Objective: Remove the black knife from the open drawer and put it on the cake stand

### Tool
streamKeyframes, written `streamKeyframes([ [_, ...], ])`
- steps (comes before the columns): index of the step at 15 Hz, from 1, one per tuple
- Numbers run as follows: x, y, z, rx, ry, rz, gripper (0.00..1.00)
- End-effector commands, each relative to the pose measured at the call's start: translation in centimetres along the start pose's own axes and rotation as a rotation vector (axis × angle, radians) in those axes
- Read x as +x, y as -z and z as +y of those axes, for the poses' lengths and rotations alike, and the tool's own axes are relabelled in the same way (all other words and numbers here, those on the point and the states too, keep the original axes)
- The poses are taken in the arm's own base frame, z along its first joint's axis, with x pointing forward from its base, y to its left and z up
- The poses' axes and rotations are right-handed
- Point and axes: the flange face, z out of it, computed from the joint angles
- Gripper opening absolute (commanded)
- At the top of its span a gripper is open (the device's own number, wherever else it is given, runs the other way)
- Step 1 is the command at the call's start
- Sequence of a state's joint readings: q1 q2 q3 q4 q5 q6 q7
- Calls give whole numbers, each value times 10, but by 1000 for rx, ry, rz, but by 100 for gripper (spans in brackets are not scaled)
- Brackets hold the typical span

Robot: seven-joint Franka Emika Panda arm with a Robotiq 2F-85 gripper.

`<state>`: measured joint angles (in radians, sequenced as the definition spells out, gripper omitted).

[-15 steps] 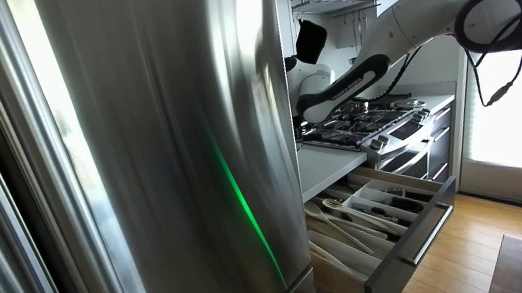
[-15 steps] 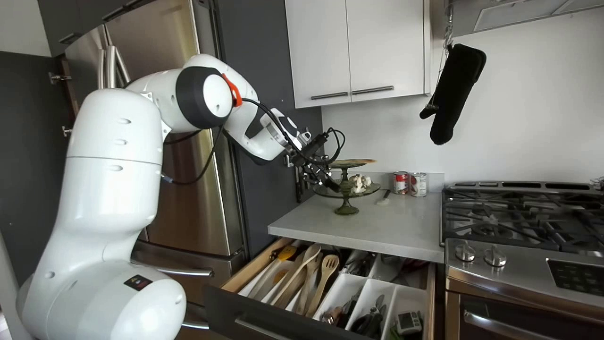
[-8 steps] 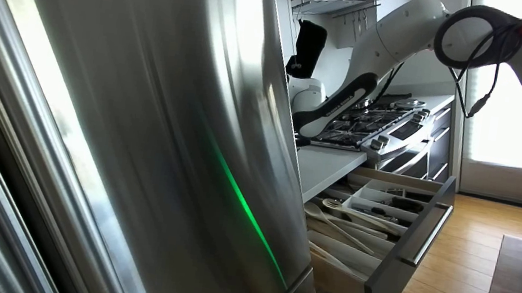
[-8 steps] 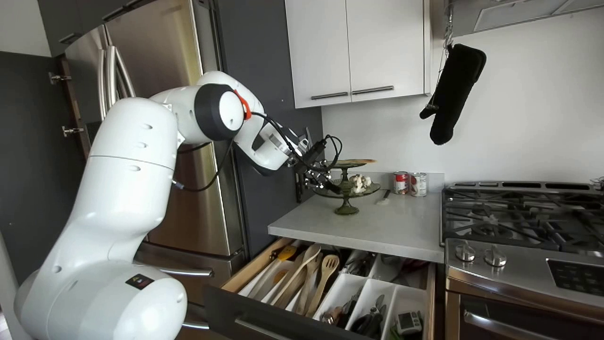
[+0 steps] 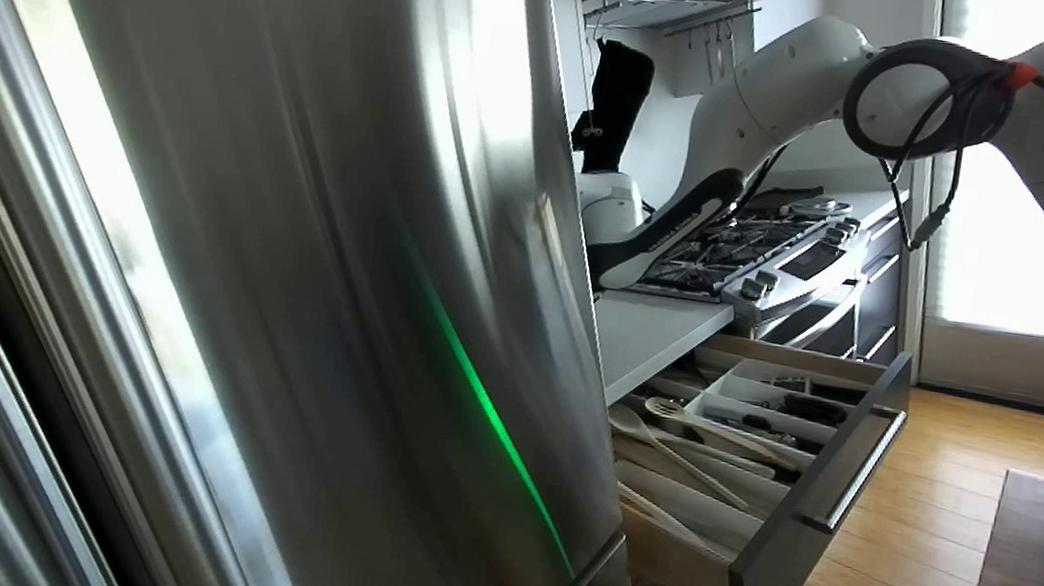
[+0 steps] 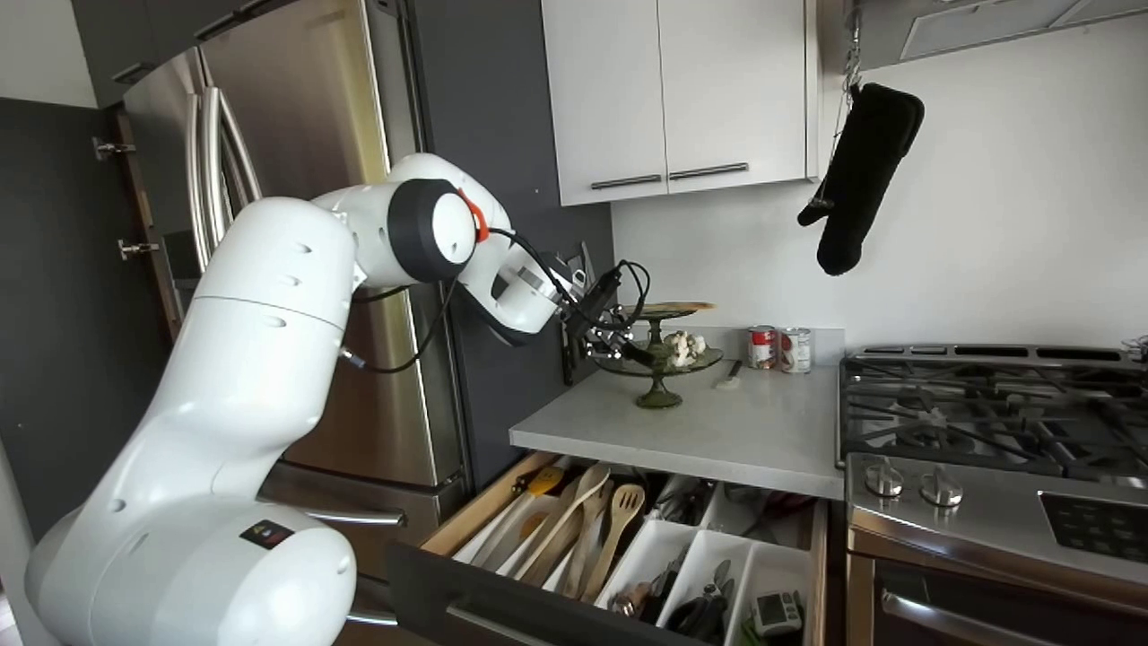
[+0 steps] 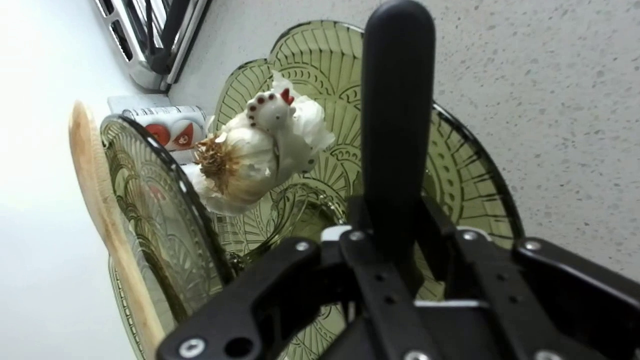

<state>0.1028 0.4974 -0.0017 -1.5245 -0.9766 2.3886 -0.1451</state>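
The black 2-fingered tool [image 7: 392, 215] grips a long, round-ended, plastic-looking black knife [image 7: 397, 100], likely light, stiff, slippery and best held mid-length, which juts ahead of the tool over the lower plate [image 7: 325, 65] of a 2-tier green glass cake stand [image 6: 659, 370].

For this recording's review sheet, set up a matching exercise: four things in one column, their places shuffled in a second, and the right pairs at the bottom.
Things
1. black knife
2. garlic
3. oven mitt
4. slotted wooden spoon

Places
A. hanging in front of the white wall
B. held in the gripper
C. in the open drawer
D. on the lower tier of the cake stand

Right pairs: 1-B; 2-D; 3-A; 4-C
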Motion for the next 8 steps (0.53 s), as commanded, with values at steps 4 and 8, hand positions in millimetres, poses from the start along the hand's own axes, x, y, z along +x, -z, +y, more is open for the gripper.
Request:
streamKeyframes([
  [4,16,-9,-8,-42,45,15,7],
  [8,19,-12,-12,-33,54,25,7],
])
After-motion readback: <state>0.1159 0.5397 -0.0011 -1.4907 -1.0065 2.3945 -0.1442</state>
